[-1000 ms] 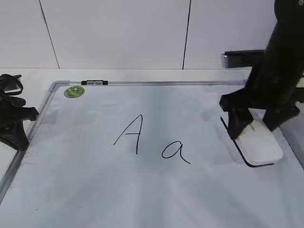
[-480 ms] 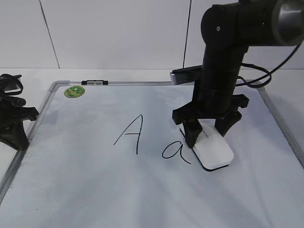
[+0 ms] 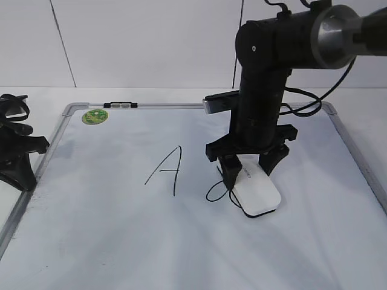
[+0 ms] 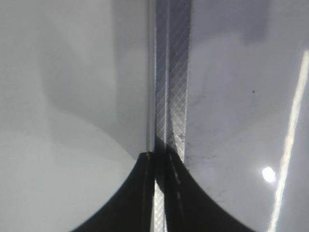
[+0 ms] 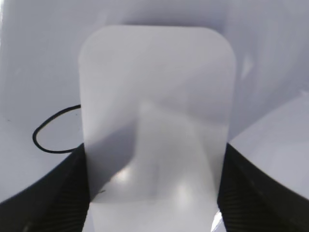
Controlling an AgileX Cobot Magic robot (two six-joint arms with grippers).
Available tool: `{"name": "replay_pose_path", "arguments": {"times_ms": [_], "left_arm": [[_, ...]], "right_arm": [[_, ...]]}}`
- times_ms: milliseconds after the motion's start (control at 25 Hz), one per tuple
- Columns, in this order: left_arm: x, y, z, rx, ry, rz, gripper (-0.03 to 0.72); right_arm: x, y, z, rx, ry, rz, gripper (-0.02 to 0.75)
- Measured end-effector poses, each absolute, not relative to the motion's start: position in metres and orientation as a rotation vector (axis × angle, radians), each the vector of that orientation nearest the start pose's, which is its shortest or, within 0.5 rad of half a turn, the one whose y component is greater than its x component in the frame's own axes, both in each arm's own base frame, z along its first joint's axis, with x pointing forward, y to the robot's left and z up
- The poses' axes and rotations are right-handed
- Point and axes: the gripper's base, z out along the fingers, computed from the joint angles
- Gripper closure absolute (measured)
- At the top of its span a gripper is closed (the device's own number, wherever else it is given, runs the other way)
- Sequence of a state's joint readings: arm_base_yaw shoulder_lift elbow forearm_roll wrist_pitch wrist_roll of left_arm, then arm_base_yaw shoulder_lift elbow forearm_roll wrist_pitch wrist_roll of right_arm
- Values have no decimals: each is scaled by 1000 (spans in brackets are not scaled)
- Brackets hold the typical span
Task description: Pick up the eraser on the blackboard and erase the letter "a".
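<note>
On my exterior view the right gripper [image 3: 249, 167] stood over the middle of the blackboard [image 3: 91, 241], with its two fingers clamped on the sides of the eraser [image 3: 257, 191]. The eraser lay flat on the board surface, with its near end toward the camera. It covered the right part of the letter "a" [image 3: 216, 192]; only the left side of the loop was visible beside the eraser. The capital "A" [image 3: 167, 169] was apart on the left, whole. In the right wrist view I saw the eraser [image 5: 157, 125] filling the space between the dark fingers [image 5: 53, 193], and the curve of the letter "a" [image 5: 50, 133] came out from under its left edge.

The left gripper [image 3: 21, 158] rested at the left edge of the board, on the frame. In the left wrist view its fingers [image 4: 145, 193] were pressed together over the metal frame [image 4: 171, 96], with nothing between them.
</note>
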State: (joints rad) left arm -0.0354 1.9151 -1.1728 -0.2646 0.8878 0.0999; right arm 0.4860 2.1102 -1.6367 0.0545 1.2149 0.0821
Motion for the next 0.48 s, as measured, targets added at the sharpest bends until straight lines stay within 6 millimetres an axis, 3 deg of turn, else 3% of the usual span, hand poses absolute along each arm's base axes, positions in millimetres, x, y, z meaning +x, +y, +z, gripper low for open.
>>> {"name": "replay_pose_path", "arguments": {"times_ms": [480], "left_arm": [[347, -31, 151, -46, 3092, -320, 671]], "right_arm": [[367, 199, 180, -607, 3128, 66, 175]]}}
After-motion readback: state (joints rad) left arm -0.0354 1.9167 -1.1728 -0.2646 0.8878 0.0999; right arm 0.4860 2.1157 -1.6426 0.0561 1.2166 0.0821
